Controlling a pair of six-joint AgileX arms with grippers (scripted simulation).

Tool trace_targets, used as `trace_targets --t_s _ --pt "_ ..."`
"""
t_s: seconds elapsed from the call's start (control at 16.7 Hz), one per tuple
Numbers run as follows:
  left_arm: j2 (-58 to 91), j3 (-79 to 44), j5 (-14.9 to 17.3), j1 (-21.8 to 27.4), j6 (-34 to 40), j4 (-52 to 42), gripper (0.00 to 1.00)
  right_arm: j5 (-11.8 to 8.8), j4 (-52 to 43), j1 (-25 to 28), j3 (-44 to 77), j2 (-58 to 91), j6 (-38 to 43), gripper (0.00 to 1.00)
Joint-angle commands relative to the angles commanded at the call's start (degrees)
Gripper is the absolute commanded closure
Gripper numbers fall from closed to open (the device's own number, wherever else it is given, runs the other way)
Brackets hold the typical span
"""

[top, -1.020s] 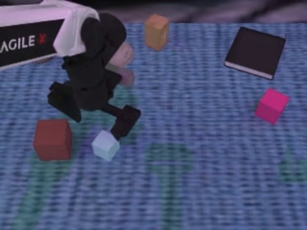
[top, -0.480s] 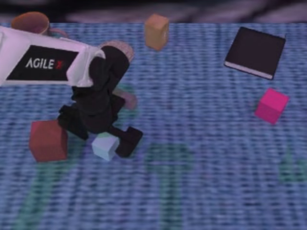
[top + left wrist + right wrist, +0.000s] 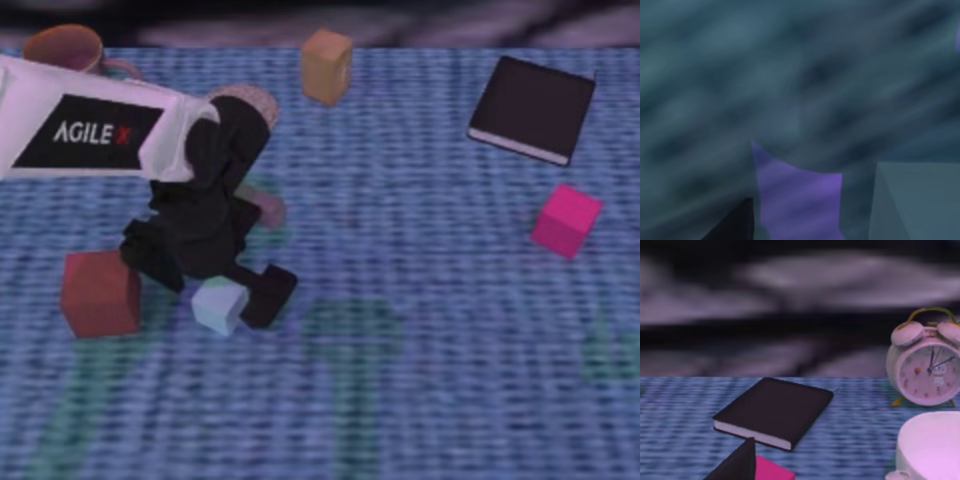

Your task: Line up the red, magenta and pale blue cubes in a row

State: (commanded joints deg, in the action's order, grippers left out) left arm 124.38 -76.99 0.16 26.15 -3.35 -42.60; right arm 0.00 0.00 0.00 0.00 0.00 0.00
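The left gripper (image 3: 225, 290) of an AgileX arm sits low over the blue cube (image 3: 219, 305), one dark finger (image 3: 268, 293) standing on the side of it that faces the far-off magenta cube and the other hidden under the wrist on the red cube's (image 3: 99, 293) side. The fingers appear to straddle the blue cube, but whether they are pressing on it cannot be told from above. The left wrist view shows only a pale face of that cube (image 3: 915, 200) close beside a fingertip, with cloth between them.

Taking the red cube as landmark, the blue cube lies just beside it toward the table's right and about level with it, a small gap between the two. The magenta cube (image 3: 566, 220) rests well apart, far toward the right edge and somewhat farther back, near a black book (image 3: 531, 108). An orange-tan block (image 3: 327, 66) stands upright at the back, away from the line.

The left arm is plainly the nearer one to the red and blue pair. The right gripper is not seen from above; its wrist view shows the magenta cube (image 3: 770, 470) just beside one dark fingertip, which suggests that arm is better placed for the magenta cube.
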Motion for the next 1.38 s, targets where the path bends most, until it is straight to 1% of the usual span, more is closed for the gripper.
trace_targets --t_s 0.54,0.6,1.02,1.2,1.38 --pt "0.0 0.0 0.0 0.0 0.0 0.0 0.98 0.0 0.0 0.0 0.0 0.0 0.0 0.00" --pt "0.0 0.0 0.0 0.0 0.0 0.0 1.00 0.0 0.0 0.0 0.0 0.0 0.0 0.00" --pt "0.0 0.0 0.0 0.0 0.0 0.0 1.00 0.0 0.0 0.0 0.0 0.0 0.0 0.00" --pt "-2.5 -1.5 0.1 -0.1 0.0 -1.8 1.00 0.0 0.0 0.0 0.0 0.0 0.0 0.00" --pt "-4.6 -4.3 0.0 -0.6 0.2 -7.0 1.00 0.0 0.0 0.0 0.0 0.0 0.0 0.00"
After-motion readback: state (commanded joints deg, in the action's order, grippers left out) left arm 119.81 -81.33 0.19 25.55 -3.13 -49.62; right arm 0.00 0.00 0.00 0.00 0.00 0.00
